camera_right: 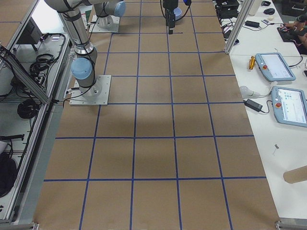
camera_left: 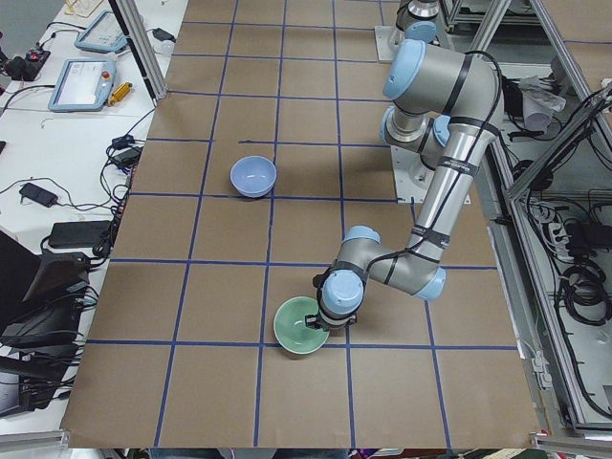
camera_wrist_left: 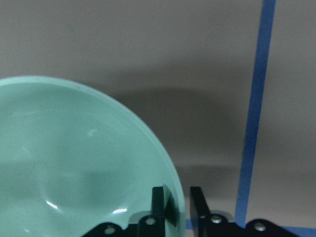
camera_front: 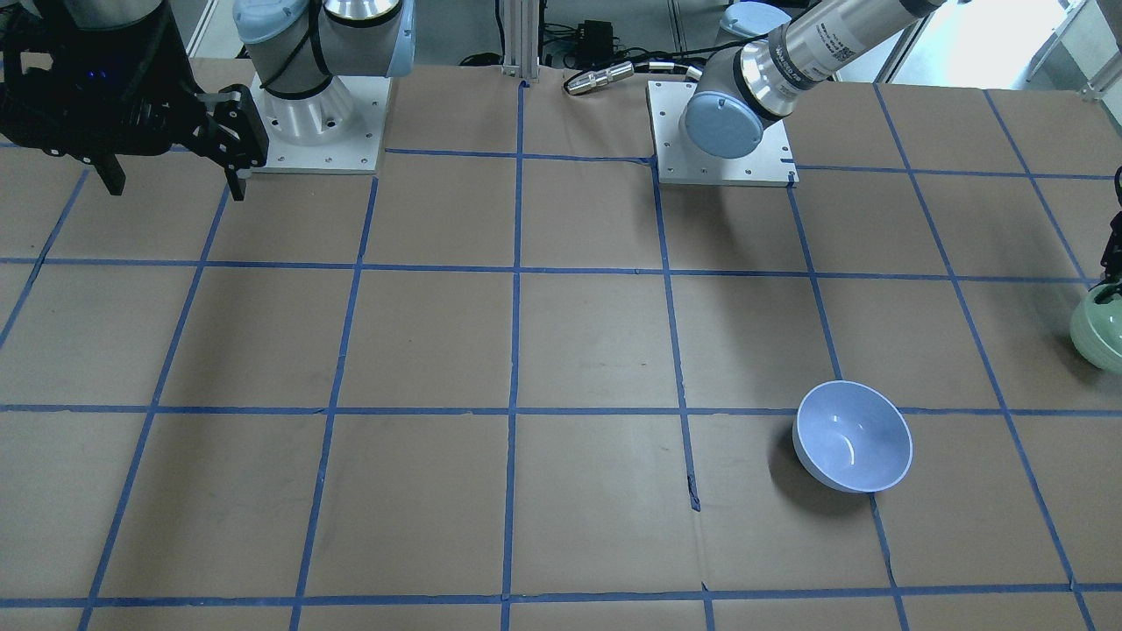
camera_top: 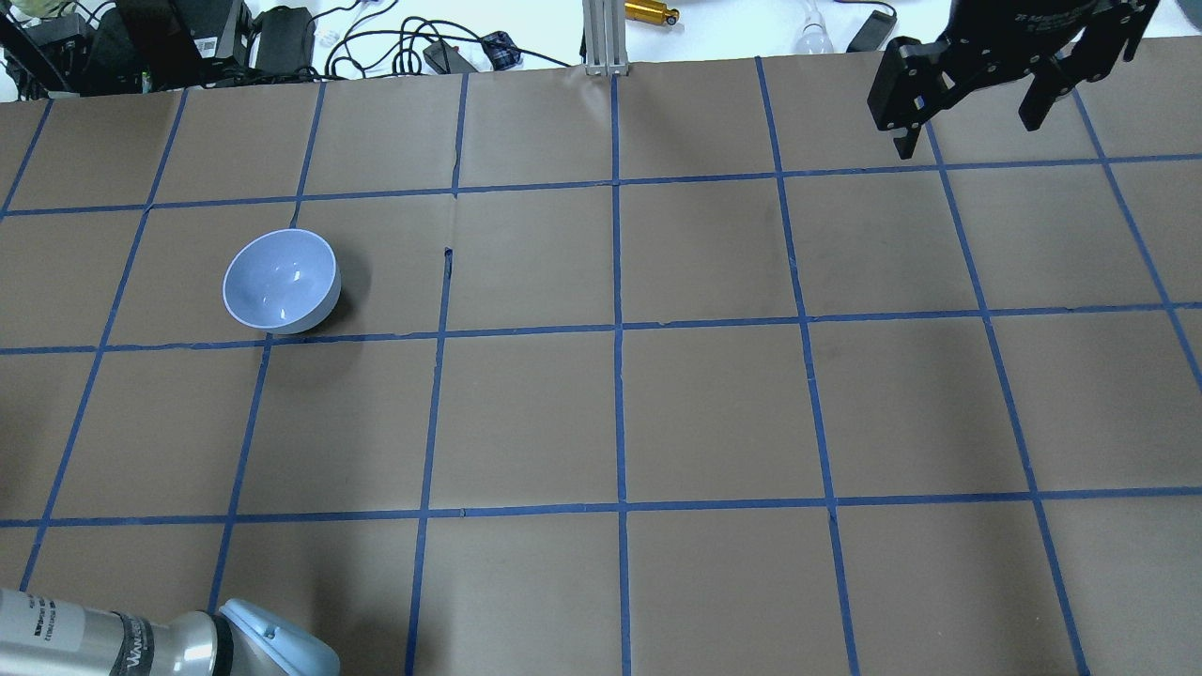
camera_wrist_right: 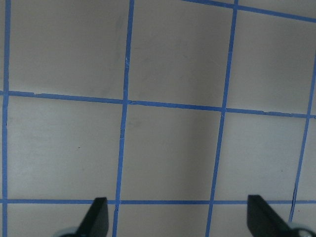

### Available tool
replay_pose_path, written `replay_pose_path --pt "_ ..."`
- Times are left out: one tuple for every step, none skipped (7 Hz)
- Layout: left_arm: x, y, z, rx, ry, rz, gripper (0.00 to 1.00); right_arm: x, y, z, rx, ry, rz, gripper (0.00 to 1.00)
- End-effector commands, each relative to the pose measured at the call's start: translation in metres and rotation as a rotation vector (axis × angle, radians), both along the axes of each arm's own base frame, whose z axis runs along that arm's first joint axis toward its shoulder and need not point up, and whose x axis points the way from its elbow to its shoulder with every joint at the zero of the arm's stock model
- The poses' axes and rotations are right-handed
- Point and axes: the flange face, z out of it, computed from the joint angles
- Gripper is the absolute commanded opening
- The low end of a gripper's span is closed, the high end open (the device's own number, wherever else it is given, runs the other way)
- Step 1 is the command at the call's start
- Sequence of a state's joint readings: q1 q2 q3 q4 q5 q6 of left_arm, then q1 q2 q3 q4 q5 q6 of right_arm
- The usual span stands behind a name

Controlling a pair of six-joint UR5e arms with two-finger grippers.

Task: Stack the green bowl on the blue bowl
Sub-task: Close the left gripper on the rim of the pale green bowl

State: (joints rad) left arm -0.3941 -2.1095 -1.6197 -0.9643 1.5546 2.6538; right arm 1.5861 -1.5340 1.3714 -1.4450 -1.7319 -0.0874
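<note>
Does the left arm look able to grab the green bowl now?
Likely yes: the fingers of the left gripper straddle the rim of the green bowl, one inside, one outside.

The green bowl (camera_front: 1098,329) is cut by the right edge of the front view, and the left wrist camera loses its left and lower parts. Of the left gripper (camera_wrist_left: 176,200) only two fingertips show at the bottom edge; in the left side view the wrist (camera_left: 337,292) hides it. The right gripper (camera_wrist_right: 177,217) shows only two tips. In the right side view the blue bowl (camera_right: 179,13) is small and half hidden.
</note>
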Motion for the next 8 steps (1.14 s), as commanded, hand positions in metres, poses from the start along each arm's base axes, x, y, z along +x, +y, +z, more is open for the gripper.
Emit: replay_pose_path --pt "-0.0001 -0.0003 -0.0019 -0.001 0.004 0.000 0.00 0.0000 0.0000 0.0000 0.000 0.000 0.000 1.00" --pt "0.0004 -0.0005 0.0008 -0.003 -0.001 0.000 0.00 0.0000 0.0000 0.0000 0.000 0.000 0.000 1.00" --pt "0.0004 -0.0005 0.0008 -0.003 -0.002 -0.026 0.00 0.0000 0.0000 0.0000 0.000 0.000 0.000 1.00" --pt "0.0006 -0.0006 -0.0010 -0.002 -0.001 -0.034 0.00 0.0000 0.0000 0.0000 0.000 0.000 0.000 1.00" --pt "0.0006 -0.0006 -0.0010 -0.002 -0.001 -0.034 0.00 0.0000 0.0000 0.0000 0.000 0.000 0.000 1.00" --pt "0.0002 -0.0006 -0.0026 -0.002 0.002 -0.032 0.00 0.0000 0.0000 0.0000 0.000 0.000 0.000 1.00" --pt "0.0002 -0.0004 -0.0016 -0.002 0.001 -0.032 0.00 0.0000 0.0000 0.0000 0.000 0.000 0.000 1.00" --pt "0.0002 -0.0004 -0.0016 -0.002 0.001 -0.032 0.00 0.0000 0.0000 0.0000 0.000 0.000 0.000 1.00"
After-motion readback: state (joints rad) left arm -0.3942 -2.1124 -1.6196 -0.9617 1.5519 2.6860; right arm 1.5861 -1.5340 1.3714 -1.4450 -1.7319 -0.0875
